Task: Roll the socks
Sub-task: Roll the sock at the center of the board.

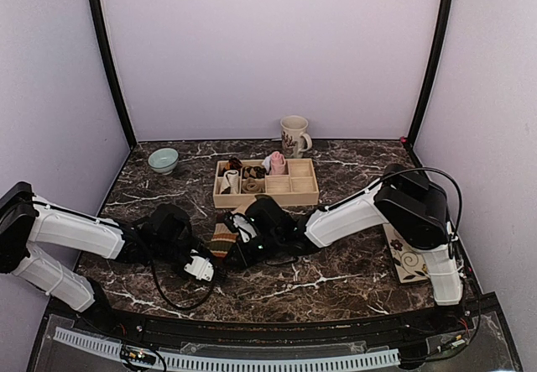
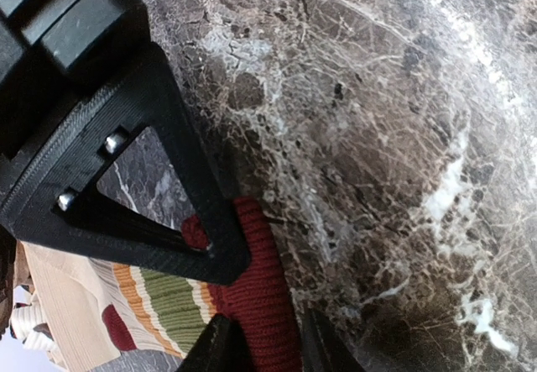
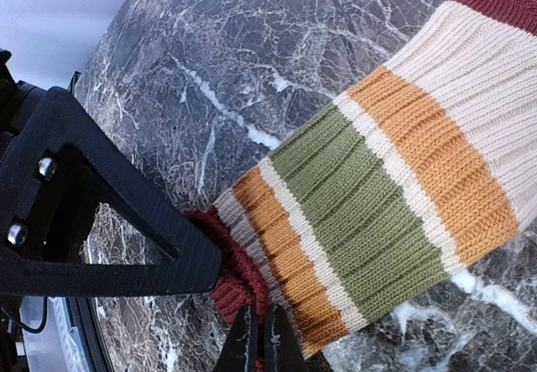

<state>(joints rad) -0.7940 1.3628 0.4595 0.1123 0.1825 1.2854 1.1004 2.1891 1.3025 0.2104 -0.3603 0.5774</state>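
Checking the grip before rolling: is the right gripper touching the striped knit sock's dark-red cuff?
Touching. The right wrist view shows the right gripper pinching the striped knit sock's dark-red cuff between its fingertips.

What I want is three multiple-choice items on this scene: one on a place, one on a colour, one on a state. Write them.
1. The mug stands: A. behind the wooden tray; B. inside it; C. left of it.
2. The band between the striped sock's two orange bands is: A. blue; B. green; C. black.
3. The right jaws are: A. wide open in the air; B. round the mug; C. shut on the sock's dark-red end.
Answers: 1 A, the top view shows it beyond the tray; 2 B, green ribbing shows in the right wrist view; 3 C, red fabric sits pinched between them.
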